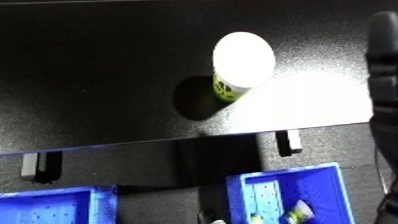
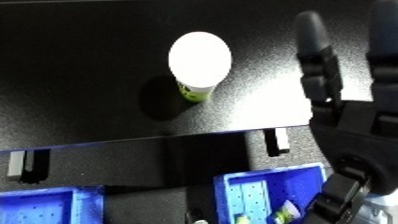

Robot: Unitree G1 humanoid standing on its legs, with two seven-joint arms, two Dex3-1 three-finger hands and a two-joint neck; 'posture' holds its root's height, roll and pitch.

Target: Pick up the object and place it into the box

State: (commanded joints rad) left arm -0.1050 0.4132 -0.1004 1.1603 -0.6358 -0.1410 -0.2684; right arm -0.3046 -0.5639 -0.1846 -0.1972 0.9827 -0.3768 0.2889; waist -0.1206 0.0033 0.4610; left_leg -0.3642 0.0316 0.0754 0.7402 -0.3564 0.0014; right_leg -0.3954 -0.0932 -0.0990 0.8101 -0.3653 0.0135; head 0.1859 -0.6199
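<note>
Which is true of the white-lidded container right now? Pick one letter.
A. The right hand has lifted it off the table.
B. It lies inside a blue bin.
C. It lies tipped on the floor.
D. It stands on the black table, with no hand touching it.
D: the white-lidded container stands on the black table, while the right hand reaches alongside it with straight fingers, apart from it.

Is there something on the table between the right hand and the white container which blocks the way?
Nothing visible does. The right hand is beside the white container, and only bare black table lies between them.
</note>
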